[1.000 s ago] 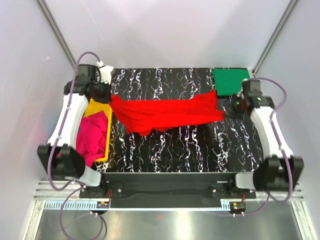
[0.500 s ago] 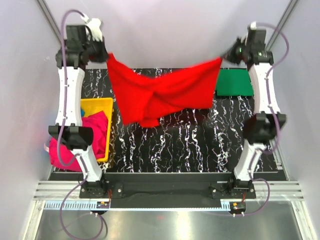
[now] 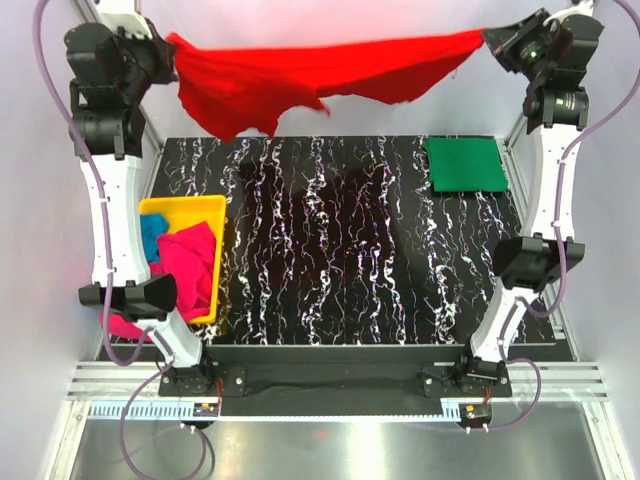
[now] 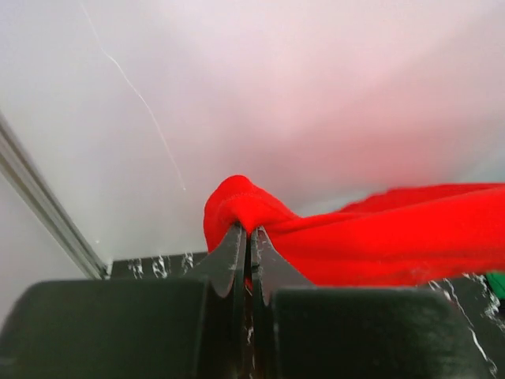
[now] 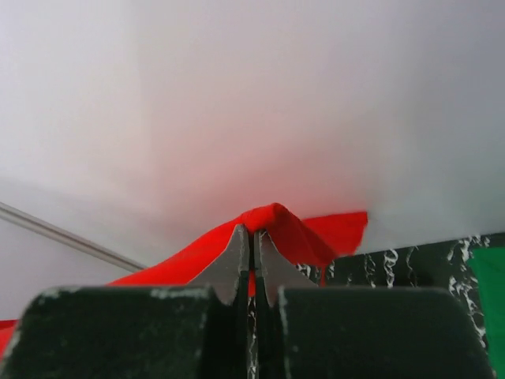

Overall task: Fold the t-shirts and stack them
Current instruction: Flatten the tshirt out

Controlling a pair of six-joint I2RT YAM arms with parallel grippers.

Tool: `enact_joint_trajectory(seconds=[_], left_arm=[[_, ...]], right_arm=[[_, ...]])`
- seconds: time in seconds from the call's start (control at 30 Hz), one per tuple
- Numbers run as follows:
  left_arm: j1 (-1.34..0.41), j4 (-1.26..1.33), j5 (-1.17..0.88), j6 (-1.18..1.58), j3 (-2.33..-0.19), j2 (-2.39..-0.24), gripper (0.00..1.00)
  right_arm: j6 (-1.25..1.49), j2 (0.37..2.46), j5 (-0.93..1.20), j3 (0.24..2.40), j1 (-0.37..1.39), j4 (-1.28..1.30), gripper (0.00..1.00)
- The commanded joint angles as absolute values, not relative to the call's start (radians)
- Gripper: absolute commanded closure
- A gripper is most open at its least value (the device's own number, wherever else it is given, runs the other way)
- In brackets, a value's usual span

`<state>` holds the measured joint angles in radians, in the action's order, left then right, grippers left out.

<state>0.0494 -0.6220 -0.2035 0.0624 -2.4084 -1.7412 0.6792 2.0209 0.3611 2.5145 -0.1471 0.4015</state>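
The left gripper [image 3: 172, 52] and right gripper [image 3: 488, 38] each clamp an end of the red t-shirt [image 3: 300, 75], stretched between them. Below the left, the yellow tray [image 3: 185, 204] holds the magenta t-shirt [image 3: 190, 265] and turquoise t-shirt [image 3: 150, 235]. The green t-shirt [image 3: 465, 165] lies below the right.

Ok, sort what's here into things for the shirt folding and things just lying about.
For the job: red t-shirt, held between left hand and right hand; green t-shirt, folded; pink t-shirt and turquoise t-shirt.
Lying about: yellow tray, holding those two; table.

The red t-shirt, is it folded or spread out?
Spread out: the red t-shirt hangs stretched between the left tool and right tool, above the table.
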Motion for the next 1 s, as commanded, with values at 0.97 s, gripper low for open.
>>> enact_joint_trajectory(seconds=[0.97], left_arm=[[0.06, -0.898, -0.291, -0.281, -1.279, -1.527, 1.0]], right_arm=[[0.557, 1.319, 0.175, 0.773, -0.144, 0.463, 1.0]])
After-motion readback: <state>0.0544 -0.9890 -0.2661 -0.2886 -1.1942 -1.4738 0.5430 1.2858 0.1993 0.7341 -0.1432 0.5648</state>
